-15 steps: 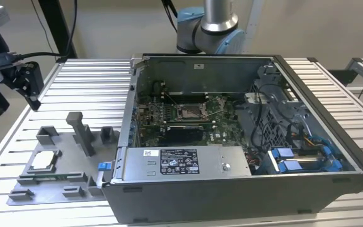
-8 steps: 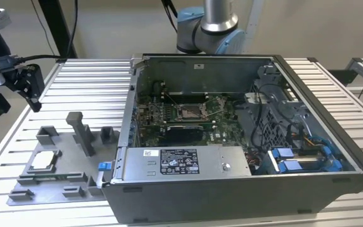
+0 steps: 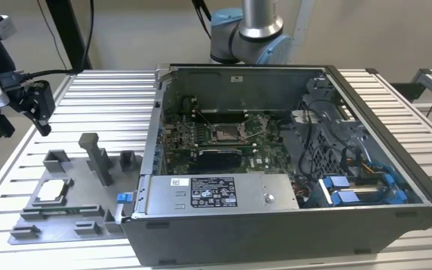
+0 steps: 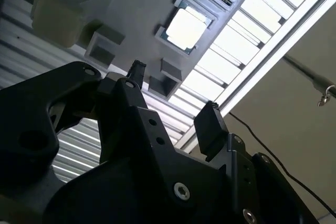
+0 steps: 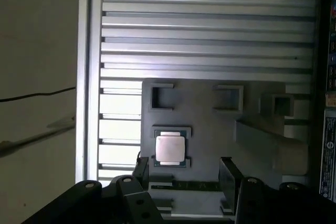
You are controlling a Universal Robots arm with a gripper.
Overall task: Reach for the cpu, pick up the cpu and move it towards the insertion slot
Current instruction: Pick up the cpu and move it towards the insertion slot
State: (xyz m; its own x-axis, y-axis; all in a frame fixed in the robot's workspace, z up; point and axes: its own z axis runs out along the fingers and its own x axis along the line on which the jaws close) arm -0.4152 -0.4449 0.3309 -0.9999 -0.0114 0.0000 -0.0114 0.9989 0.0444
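Note:
The cpu (image 3: 51, 191) lies flat, pale silver top up, in a square recess of the grey fixture plate (image 3: 21, 228) at the exterior view's left, outside the computer case. My gripper (image 3: 40, 115) hangs above and behind that plate, apart from the chip, open with nothing between its fingers. Both wrist views show the cpu (image 4: 185, 27) (image 5: 169, 148) beyond the gripper (image 4: 173, 98) (image 5: 184, 171), whose black fingers (image 5: 228, 174) stand wide. The insertion slot (image 3: 227, 133) is the silvery framed socket on the green board inside the case.
The open computer case (image 3: 381, 219) fills the middle of the slatted metal table (image 3: 103, 95), its near wall and power supply (image 3: 216, 194) standing high. Grey posts (image 3: 96, 157) rise from the fixture plate beside the chip. Cables and blue connectors (image 3: 351, 191) crowd the case's right side.

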